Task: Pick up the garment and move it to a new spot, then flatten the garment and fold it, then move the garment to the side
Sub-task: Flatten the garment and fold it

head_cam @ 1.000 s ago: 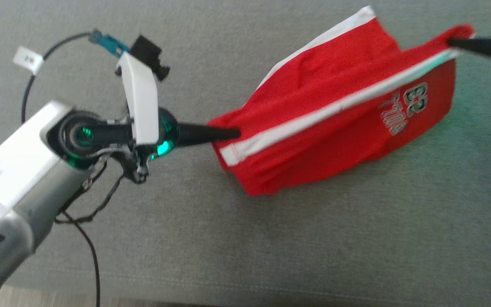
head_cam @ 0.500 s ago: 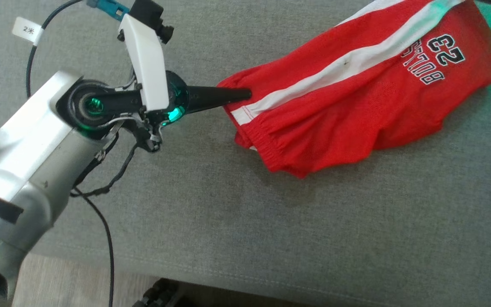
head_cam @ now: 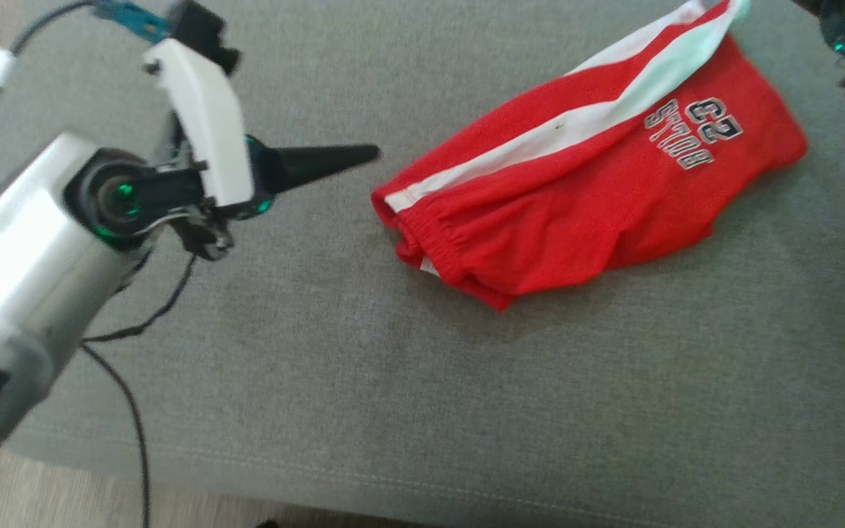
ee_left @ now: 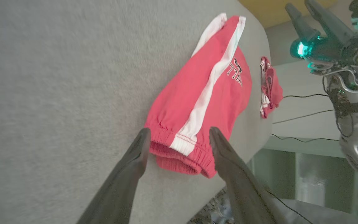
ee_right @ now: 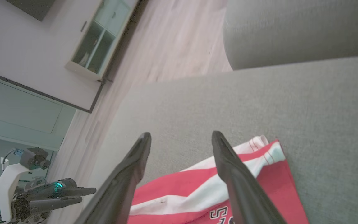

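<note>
While neither gripper holds any cloth, the red shorts lie slack on the grey sofa cushion, toward the far right of the head view. The left gripper has its jaws spread wide; its own wrist view frames the elastic waistband between its fingers, though the head view puts its tip just beside that end and apart from it. The right gripper is equally splayed, with nothing between its fingers, poised over the leg-hem end.

The main risk is in the next pinch. The shorts are doubled over and rumpled, with the near edge rolled under and several layers stacked at the waistband. A grip there could catch one layer alone or the whole bundle, and either way pulling would twist the cloth rather than spread it flat. Uneven pulls from the two ends would skew it further. A loose black cable also hangs under the left forearm, well apart from the shorts, and could drag across the cushion if that arm sweeps low.

The long axis runs diagonally, from the waistband at the near left to the leg hem at the far right. The white side stripe follows that line. The waistband faces the left gripper, and the printed lettering sits near the hem end.
</note>
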You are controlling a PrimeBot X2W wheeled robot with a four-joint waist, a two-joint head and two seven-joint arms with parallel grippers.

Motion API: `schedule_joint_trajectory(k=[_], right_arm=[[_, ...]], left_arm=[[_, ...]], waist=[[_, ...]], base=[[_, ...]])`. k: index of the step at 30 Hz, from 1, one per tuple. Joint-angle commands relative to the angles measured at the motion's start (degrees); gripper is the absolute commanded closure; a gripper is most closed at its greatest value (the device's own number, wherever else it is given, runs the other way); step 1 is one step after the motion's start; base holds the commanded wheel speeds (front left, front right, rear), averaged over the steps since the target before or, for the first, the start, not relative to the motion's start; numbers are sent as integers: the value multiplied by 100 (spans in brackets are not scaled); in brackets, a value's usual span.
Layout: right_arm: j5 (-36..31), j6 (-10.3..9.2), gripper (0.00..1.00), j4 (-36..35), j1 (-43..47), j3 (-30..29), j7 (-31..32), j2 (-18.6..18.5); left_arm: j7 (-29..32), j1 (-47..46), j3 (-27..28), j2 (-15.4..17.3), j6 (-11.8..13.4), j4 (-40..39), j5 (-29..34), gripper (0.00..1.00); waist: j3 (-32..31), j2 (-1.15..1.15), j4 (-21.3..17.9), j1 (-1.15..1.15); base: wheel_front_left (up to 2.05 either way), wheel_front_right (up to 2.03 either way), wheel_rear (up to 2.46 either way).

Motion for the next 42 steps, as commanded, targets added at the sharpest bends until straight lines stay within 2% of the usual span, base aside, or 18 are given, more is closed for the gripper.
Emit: schedule_joint_trajectory(k=[1,5,7,11,13,16,18,19,20,22,25,28,32,37,40,42], right_arm=[[-166,40,0,-271,206,-152,-399,-165],[-584,40,0,-716,797,-382,-1796,-301],[-767,40,0,-814,1110,-406,-2338,-344],[-1015,40,0,-654,1609,-434,-3215,-362],[-1121,40,0,-442,1766,-420,-3516,-337],[-1242,40,0,-42,1888,-343,-3704,-268],[-1311,40,0,236,1891,-243,-3634,-214],[-1350,40,0,383,1873,-182,-3554,-194],[-1350,40,0,383,1873,-182,-3554,-194],[-1405,40,0,696,1807,-35,-3260,-140],[-1524,40,0,1231,1633,211,-2686,-93],[-1586,40,0,1595,1480,395,-2183,-37],[-1570,40,0,2051,1325,592,-1406,47],[-1416,40,0,2563,1270,703,-515,277],[-1253,40,0,2545,1343,761,110,383],[-1184,40,0,2438,1370,756,257,399]], left_arm=[[-247,-152,264,385,-52,-191,193,0],[-1641,-18,386,692,-52,-410,1172,0],[-2515,128,431,734,150,-488,1734,0],[-4316,577,545,626,978,-699,2725,0],[-5007,857,556,516,1420,-892,3104,0],[-5357,1314,682,306,2004,-1247,3631,0],[-5388,1669,1011,82,2327,-1584,4081,0],[-5391,1884,1214,-50,2436,-1773,4352,0],[-5391,1884,1214,-50,2436,-1773,4352,0],[-5393,2371,1584,-342,2580,-2101,4906,0],[-5394,3090,2101,-881,2539,-2443,5437,0],[-5395,3650,2469,-1359,2342,-2580,5865,0],[-5395,4076,2815,-1794,2019,-2567,6387,0],[-5395,4342,3185,-2137,1664,-2473,6869,0],[-5396,4488,3337,-2266,1514,-2396,7083,0],[-5396,4567,3430,-2343,1434,-2355,7166,0]], waist=[[-243,0,-49,0],[-504,0,-70,0],[-603,0,-64,0],[-727,0,3,0],[-761,0,63,0],[-760,0,176,0],[-726,0,262,0],[-700,0,308,0],[-700,0,308,0],[-640,0,398,0],[-572,0,536,0],[-531,0,681,0],[-493,0,869,0],[-507,0,1037,0],[-528,0,1081,0],[-531,0,1101,0]], base=[[0,0,0],[0,0,0],[0,0,0],[0,0,0],[0,0,0],[0,0,0],[0,0,0],[0,0,0],[0,0,0],[0,0,0],[0,0,0],[0,0,0],[0,0,0],[0,0,0],[0,0,0],[0,0,0]])
